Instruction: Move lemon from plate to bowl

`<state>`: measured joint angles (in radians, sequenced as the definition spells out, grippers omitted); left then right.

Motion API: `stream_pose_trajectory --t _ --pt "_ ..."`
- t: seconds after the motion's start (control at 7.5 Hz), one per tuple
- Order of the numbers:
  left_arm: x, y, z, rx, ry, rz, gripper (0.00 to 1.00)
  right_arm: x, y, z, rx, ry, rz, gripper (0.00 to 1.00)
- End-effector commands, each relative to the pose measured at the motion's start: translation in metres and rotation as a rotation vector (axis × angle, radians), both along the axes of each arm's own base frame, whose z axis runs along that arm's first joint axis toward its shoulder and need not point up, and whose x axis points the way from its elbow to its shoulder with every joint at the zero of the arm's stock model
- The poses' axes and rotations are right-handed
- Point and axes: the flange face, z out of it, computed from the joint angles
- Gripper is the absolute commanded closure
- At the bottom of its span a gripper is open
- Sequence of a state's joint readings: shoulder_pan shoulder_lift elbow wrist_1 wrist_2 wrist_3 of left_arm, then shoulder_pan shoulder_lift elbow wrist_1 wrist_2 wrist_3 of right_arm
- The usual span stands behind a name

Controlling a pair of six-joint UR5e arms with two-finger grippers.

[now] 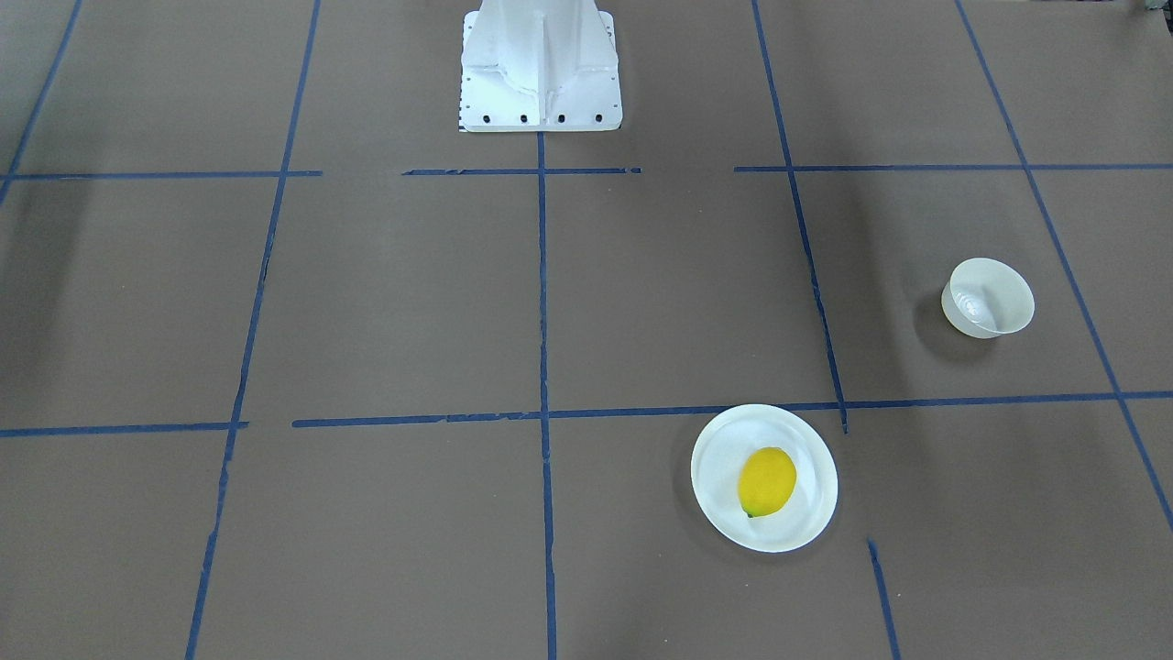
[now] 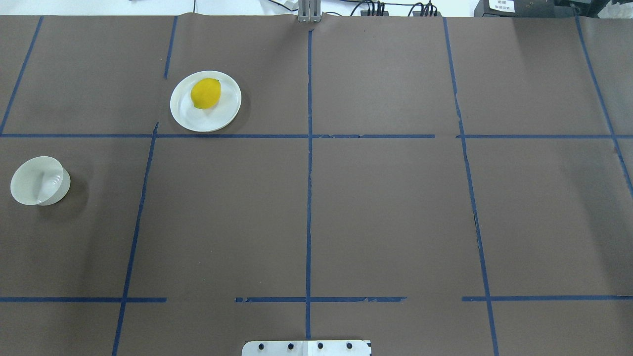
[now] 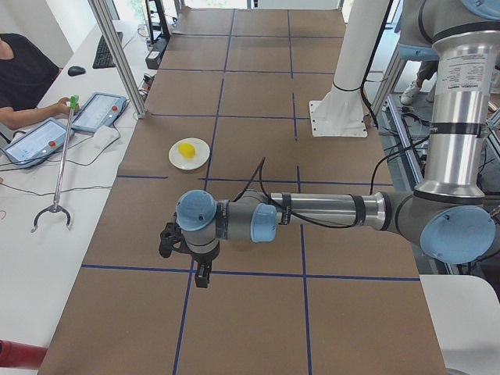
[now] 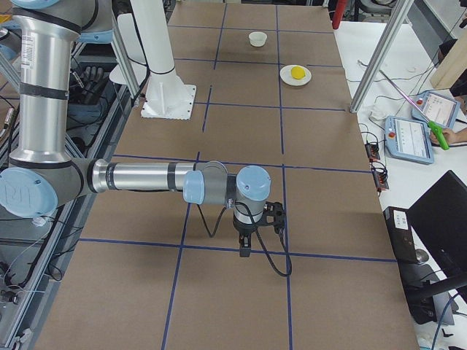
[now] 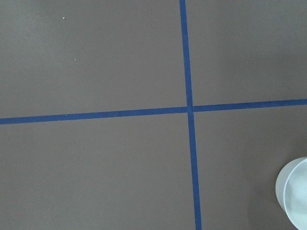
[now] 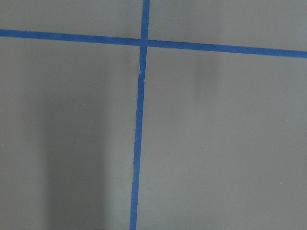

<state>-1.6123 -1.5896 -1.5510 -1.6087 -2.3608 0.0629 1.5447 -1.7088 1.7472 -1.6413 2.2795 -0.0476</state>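
Lemon (image 1: 766,482) on plate (image 1: 818,458), tabletop's (image 1: 412,302) far edge; bowl (image 1: 988,298) near left edge, empty. Left hand (image 3: 202,276), right hand (image 4: 244,250): opening cannot be told. Advised: grasp lemon across narrow width, centred.

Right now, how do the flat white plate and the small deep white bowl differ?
The flat round white plate is wider and shallow; the small off-white bowl is narrower and deep. The plate holds the yellow lemon; the bowl is empty. Both are round, pale and upright.
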Motion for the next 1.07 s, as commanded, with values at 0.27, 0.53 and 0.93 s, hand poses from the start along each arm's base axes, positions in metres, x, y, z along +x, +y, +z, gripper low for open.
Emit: stream_pose_trajectory --t 0.27,0.53,0.93 --pt "0.001 -0.017 -0.01 0.022 0.002 0.005 0.0 0.0 0.0 0.0 0.0 0.0 0.0 0.0" --pt "0.035 -0.041 -0.041 0.089 0.056 0.063 0.0 0.0 0.0 0.0 0.0 0.0 0.0 0.0" --pt "0.183 -0.096 -0.148 0.201 0.078 0.193 0.0 0.0 0.0 0.0 0.0 0.0 0.0 0.0"
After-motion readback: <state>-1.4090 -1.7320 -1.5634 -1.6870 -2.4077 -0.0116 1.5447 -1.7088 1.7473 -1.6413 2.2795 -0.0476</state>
